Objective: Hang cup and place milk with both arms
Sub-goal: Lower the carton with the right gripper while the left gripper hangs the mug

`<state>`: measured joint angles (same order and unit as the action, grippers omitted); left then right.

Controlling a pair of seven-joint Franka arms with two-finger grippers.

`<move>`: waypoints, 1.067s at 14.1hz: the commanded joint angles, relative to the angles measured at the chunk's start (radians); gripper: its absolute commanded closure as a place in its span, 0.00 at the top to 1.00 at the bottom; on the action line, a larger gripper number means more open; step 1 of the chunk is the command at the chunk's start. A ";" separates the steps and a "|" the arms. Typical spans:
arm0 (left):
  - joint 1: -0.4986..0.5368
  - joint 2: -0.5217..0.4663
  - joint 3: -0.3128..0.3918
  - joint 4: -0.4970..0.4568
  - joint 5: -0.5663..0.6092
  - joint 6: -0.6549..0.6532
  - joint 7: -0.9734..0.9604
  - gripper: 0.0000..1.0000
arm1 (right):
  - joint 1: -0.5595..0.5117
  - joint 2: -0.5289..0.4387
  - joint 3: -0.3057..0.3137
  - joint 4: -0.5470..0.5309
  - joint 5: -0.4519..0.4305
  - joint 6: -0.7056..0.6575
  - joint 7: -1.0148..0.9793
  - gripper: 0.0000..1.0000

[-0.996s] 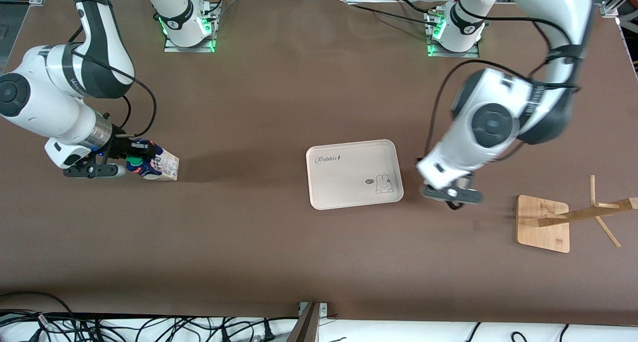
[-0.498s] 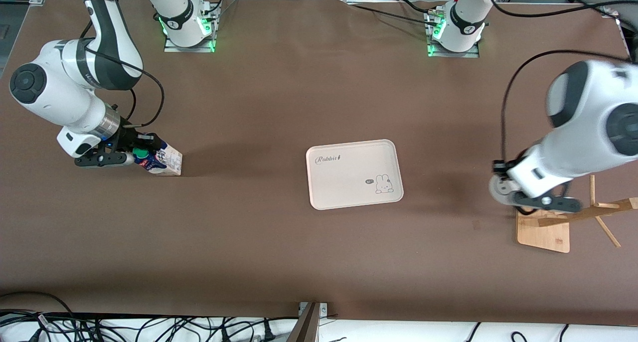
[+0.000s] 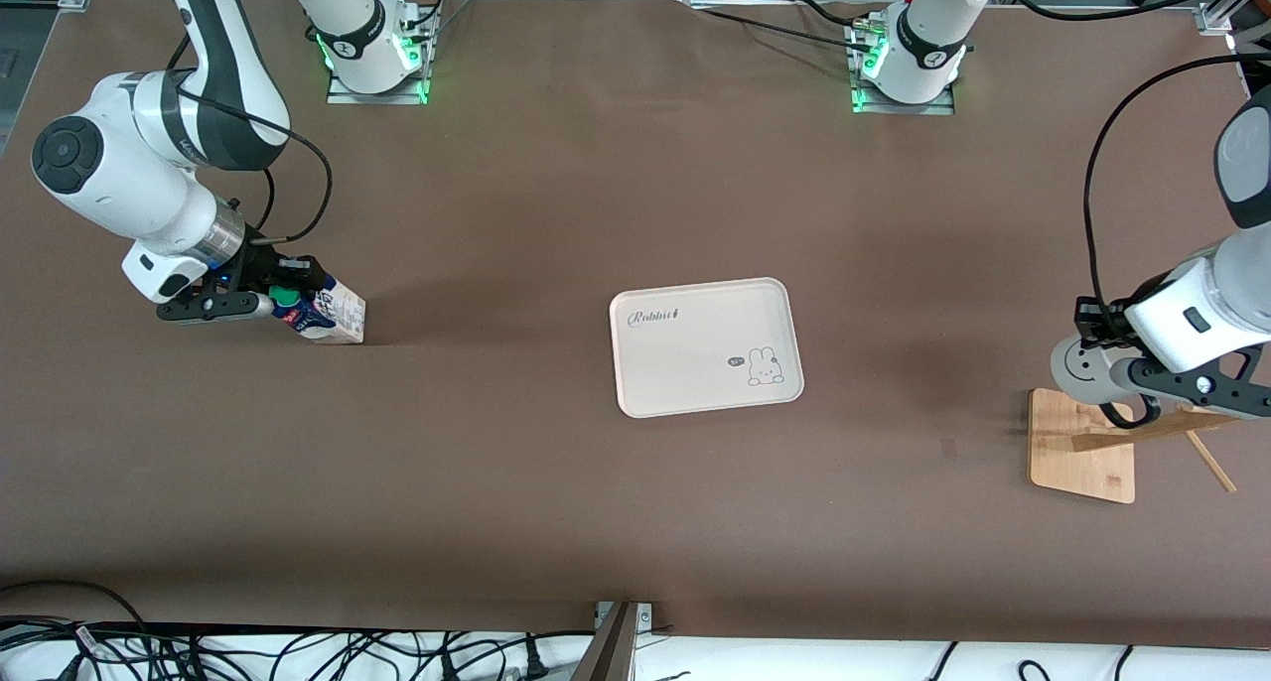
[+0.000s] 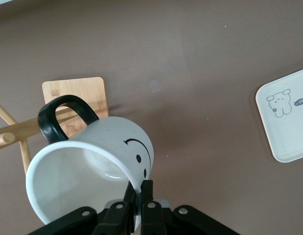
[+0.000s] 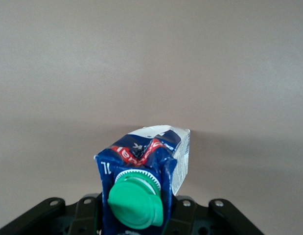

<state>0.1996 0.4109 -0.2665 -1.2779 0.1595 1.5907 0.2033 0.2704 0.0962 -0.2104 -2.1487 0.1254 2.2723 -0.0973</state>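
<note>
1. The table (image 3: 556,522) was brown and mostly bare; wide open room lay along the edge nearest the front camera and between the tray and each arm's end.
2. A cream tray (image 3: 695,309) with a rabbit drawing sat near the table's middle, nothing on it, well apart from both grippers.
3. A wooden rack (image 3: 1082,453), flat square base with a leaning post and pegs, stood near the left arm's end of the table.
4. The left gripper (image 3: 1157,388) hung over the rack's base; its fingers (image 4: 147,205) were pressed together on the rim of the cup (image 4: 92,171), pinching the wall.
5. The cup was white, tilted with its mouth toward the wrist camera, black handle (image 4: 60,115) just by the rack's post in the left wrist view, smiley on the side. Touching the post or not: could not tell.
6. The right gripper (image 3: 253,299) was low near the right arm's end of the table, fingers pinched on the top of the milk (image 3: 328,314).
7. The milk was dark blue with a green cap (image 5: 136,203), red and white print, pale sides; it leaned, lower corner at or near the table, contact unclear.
8. Nothing stood between the milk and the tray.
</note>
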 commanded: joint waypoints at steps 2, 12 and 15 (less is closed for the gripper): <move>0.041 0.008 -0.011 0.029 0.017 -0.021 0.079 0.00 | 0.006 -0.029 -0.007 -0.068 0.017 0.071 -0.039 0.31; 0.092 0.015 -0.010 0.063 0.018 -0.014 0.208 0.00 | 0.004 0.007 -0.007 -0.063 0.019 0.101 -0.022 1.00; 0.118 0.017 -0.010 0.061 0.020 -0.014 0.243 0.00 | 0.004 0.007 -0.007 -0.054 0.039 0.092 -0.024 1.00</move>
<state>0.2976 0.4172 -0.2652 -1.2429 0.1595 1.5906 0.4025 0.2703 0.1093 -0.2113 -2.2028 0.1432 2.3561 -0.1104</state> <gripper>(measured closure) 0.934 0.295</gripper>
